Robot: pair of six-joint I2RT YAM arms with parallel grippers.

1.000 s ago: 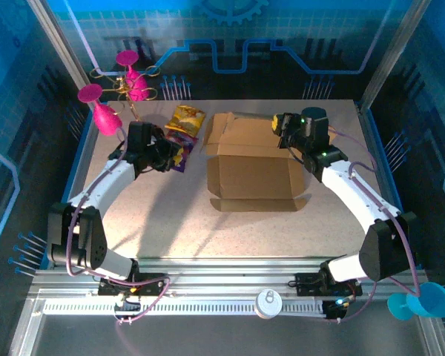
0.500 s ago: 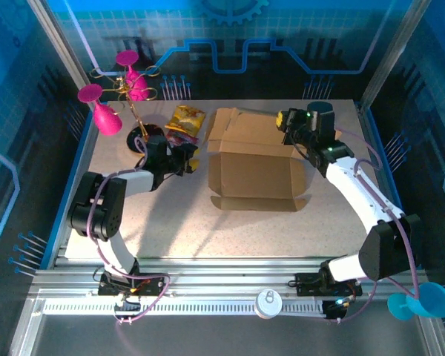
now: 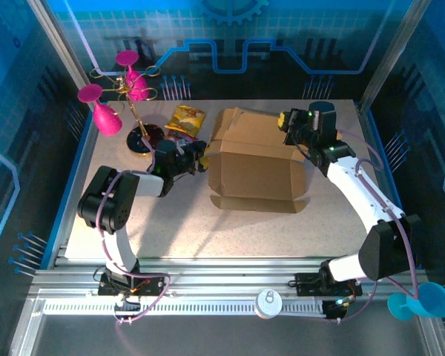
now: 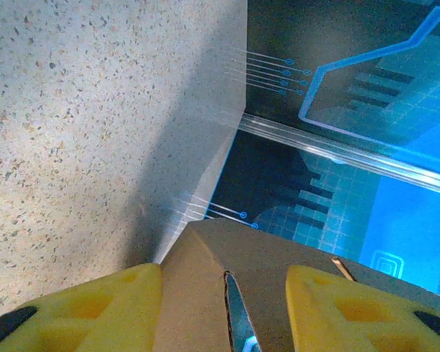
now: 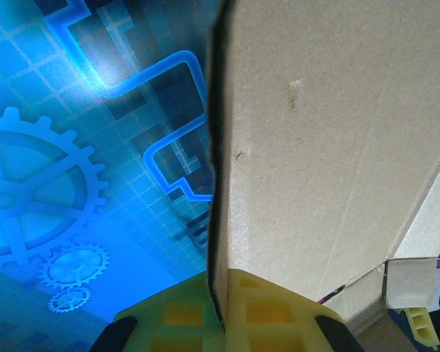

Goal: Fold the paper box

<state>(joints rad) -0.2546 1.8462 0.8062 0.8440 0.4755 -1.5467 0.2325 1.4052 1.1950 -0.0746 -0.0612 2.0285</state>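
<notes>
Pinching paper box edge, right claw.

Plain brown, unprinted cardboard: the paper box. Pale beige with fine dark and grey speckles: the table. The left arm and right arm are white with black joints. The left gripper and right gripper have bright yellow fingers, black at the base. A snack packet is golden yellow with darker brown print. Magenta pink glasses show on a thin gold stand. The back wall is vivid blue, patterned with a faint grid, lighter blue circuit lines and a gear outline. The near rail is silver metal. A cup is teal.
</notes>
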